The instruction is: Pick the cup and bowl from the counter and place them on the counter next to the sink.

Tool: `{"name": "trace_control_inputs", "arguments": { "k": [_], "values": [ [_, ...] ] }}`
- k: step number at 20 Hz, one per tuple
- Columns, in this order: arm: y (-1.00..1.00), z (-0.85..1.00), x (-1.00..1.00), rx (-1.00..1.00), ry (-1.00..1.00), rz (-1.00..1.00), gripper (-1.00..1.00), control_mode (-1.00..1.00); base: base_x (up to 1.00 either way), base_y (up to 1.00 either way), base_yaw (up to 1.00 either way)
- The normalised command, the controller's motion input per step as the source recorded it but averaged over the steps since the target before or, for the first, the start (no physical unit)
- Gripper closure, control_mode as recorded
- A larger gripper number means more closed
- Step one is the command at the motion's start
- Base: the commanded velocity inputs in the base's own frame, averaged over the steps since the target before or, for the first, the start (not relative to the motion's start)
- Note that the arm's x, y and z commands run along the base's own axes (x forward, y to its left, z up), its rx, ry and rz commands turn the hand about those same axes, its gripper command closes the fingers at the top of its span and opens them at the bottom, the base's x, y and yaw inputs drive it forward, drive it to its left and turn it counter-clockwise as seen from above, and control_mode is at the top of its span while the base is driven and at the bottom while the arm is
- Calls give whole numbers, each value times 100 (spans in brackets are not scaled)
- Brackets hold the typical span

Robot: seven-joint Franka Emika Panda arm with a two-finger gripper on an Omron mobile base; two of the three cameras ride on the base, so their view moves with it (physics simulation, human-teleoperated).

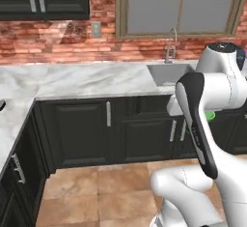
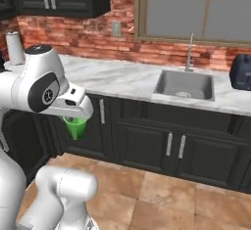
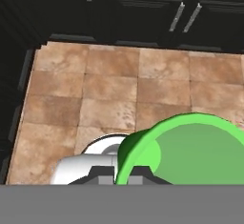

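The bright green plastic cup (image 2: 76,127) is held clamped in the two-finger gripper (image 3: 123,170) above the tiled floor, mid-carry it is judged, and must next be brought onto the white marble counter (image 2: 122,80) beside the grey steel sink (image 2: 185,85).

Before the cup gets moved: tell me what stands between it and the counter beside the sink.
Nothing visible. The green cup hangs in the hand over the floor, above counter height; the marble counter left of the sink lies bare.

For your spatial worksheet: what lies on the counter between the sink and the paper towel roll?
Bare marble: the right base view shows nothing on the counter between the sink and the paper towel roll.
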Motion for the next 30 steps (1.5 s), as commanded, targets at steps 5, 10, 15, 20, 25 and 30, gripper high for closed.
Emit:
{"name": "trace_control_inputs", "arguments": {
  "k": [5, 10, 15, 20, 25, 30],
  "values": [
    [0, 0, 0, 0, 0, 0, 100, 100, 44, -100, -14],
    [0, 0, 0, 0, 0, 0, 100, 100, 87, -100, -4],
    [0, 0, 0, 0, 0, 0, 100, 100, 100, -100, 0],
    [0, 0, 0, 0, 0, 0, 100, 100, 97, -100, 0],
    [0, 0, 0, 0, 0, 0, 100, 100, 93, -88, 0],
    [0, 0, 0, 0, 0, 0, 100, 100, 4, -6, 0]
  ]
}}
